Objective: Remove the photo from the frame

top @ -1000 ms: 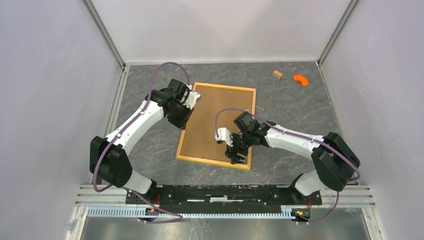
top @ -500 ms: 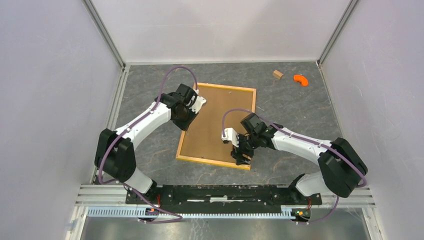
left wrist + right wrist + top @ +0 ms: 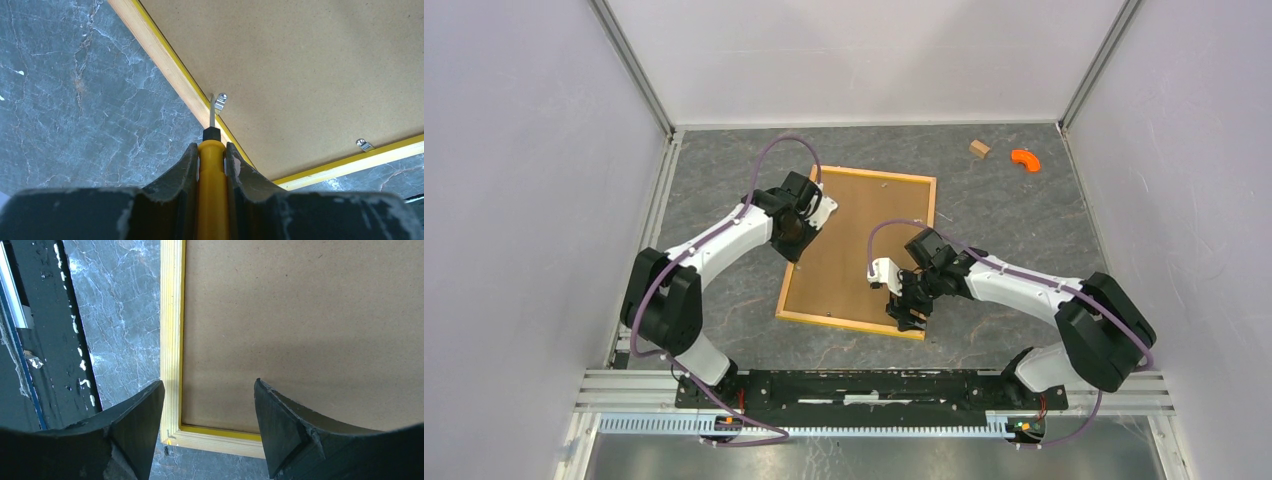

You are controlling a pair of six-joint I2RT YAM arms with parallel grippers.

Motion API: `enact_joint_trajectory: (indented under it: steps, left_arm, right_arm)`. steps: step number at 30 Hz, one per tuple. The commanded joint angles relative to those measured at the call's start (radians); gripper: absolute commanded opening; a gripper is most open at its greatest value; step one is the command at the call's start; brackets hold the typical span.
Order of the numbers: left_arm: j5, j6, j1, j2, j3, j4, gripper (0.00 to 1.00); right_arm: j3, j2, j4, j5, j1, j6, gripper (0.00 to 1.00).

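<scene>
Top view: the frame [image 3: 854, 250] lies face down on the grey marbled table [image 3: 1024, 230], with its flat brown fibreboard back upward inside a pale wood rim. The photo cannot be seen.

Left wrist view: the left gripper [image 3: 212, 150] is clenched on a yellow-handled tool [image 3: 212, 200]. The tool's thin metal tip is at a small silver clip [image 3: 218, 101] on the rim.

Right wrist view: the right gripper [image 3: 207, 405] stands released, holding nothing, above the frame's mitred corner.
</scene>
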Motion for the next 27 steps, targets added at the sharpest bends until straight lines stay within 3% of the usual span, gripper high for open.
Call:
enact_joint_trajectory:
  steps: [1, 27]
  left_arm:
    - [-0.017, 0.038, -0.004, 0.009, -0.006, 0.034, 0.02]
    - [0.107, 0.033, -0.041, -0.032, -0.062, -0.052, 0.02]
  right_arm:
    - [-0.005, 0.012, 0.02, 0.018, 0.001, 0.008, 0.72]
    - [0.019, 0.051, 0.045, 0.013, 0.002, 0.024, 0.7]
